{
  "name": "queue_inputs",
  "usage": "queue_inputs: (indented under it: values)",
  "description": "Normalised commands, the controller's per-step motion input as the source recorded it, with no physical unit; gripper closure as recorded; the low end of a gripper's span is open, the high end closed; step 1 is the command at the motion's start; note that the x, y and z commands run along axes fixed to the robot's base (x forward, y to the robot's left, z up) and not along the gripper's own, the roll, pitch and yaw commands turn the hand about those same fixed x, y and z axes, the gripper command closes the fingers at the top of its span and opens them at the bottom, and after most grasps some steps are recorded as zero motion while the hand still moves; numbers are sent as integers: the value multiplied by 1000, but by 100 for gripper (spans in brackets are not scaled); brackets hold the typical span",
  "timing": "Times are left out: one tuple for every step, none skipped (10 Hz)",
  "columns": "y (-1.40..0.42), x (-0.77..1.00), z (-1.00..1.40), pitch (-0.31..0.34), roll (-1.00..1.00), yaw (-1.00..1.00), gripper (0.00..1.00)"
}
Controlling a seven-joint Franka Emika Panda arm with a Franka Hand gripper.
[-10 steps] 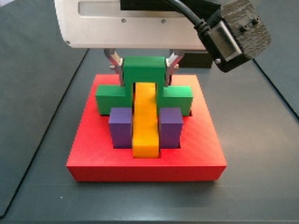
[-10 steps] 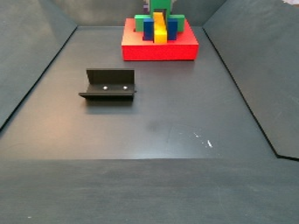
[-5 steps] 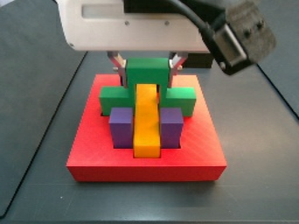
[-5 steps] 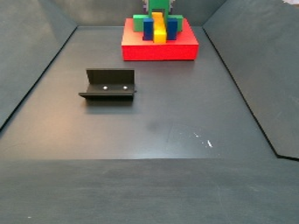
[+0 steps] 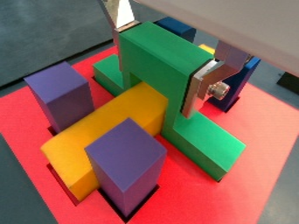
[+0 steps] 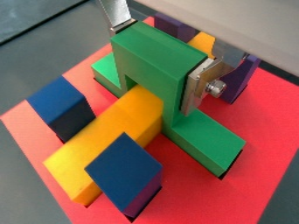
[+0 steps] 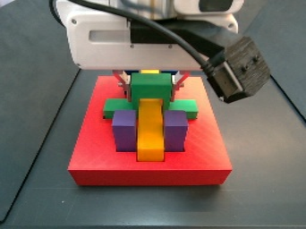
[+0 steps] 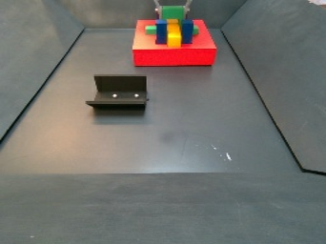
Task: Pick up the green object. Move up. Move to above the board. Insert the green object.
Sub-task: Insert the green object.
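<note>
Gripping the green object (image 5: 163, 66) by its tall central column, the gripper (image 5: 155, 54) sits low over the board (image 7: 149, 168) at the centre of a side view, its silver fingers (image 6: 205, 80) pressed on opposite faces. The green object stands in the board with its arms down by the red surface. A yellow bar (image 7: 148, 127) runs forward from it between two purple cubes (image 7: 123, 130). The fixture (image 8: 118, 92) stands apart, left of centre in a side view.
</note>
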Motion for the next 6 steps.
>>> queue_inputs:
  values:
    - [0, 54, -1000, -116, 49, 11, 100]
    - [0, 83, -1000, -91, 37, 17, 100]
    - [0, 111, -1000, -74, 41, 6, 100]
    - [-120, 103, -740, -107, 17, 0, 100]
    - [14, 0, -20, -53, -73, 0, 100]
    - [0, 0, 0, 0, 0, 0, 100]
